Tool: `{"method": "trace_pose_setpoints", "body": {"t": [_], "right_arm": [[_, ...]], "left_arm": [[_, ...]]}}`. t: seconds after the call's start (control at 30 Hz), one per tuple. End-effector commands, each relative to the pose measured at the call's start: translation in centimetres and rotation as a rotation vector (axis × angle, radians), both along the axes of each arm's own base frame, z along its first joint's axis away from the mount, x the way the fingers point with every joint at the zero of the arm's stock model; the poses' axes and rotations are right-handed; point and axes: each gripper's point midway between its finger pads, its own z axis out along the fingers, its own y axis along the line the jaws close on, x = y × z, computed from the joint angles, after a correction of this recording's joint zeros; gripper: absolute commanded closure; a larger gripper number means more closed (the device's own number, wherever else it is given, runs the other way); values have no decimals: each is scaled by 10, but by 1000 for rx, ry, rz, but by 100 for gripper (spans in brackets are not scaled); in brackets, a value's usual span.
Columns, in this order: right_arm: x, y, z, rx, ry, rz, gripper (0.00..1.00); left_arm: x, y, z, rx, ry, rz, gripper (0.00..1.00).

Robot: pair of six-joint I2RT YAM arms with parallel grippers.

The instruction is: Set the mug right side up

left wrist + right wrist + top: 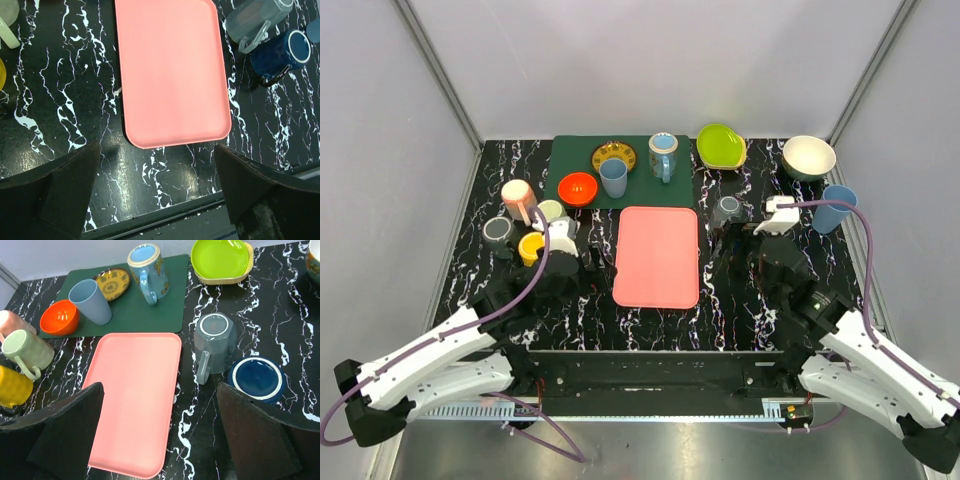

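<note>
The right gripper [160, 405] hovers with its fingers apart, on the near side of the grey mug [215, 342]. The mug sits upside down on the tabletop [280, 330], ungrasped; the flip is not yet done.

A grey mug [215, 340] is sitting base-up beside a pink tray [132, 400], and a navy mug [257, 379] is sitting just beside it, toward the desk's right edge. The right gripper [162, 437] is hovering with its 2 fingers spread wide.
</note>
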Motion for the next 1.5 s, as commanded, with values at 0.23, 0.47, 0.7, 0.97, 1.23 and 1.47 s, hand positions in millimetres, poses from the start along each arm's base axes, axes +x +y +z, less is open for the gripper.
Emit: {"method": "trace_pose_setpoints", "body": {"t": [0.23,0.47,0.7,0.97,1.23,1.47], "right_arm": [[7,8,-3,-77,95,-2,0],[10,-59,-56,-216,414,-293,0],[-2,-85,-91,-120,555,-321,4],[8,-66,-150,-96,708,-323,20],[32,-64,-170,-99,717,-379,42],[50,-69,-191,-112,740,-427,44]], "left_arm": [[-13,-15,31,-135,-148,-181,1],[-10,-16,28,-151,-175,-173,1],[-12,-24,23,-196,-204,-211,1],[-17,-29,13,-173,-171,-251,1],[-24,-32,6,-191,-140,-279,1],[-24,-29,1,-175,-126,-267,1]]}}
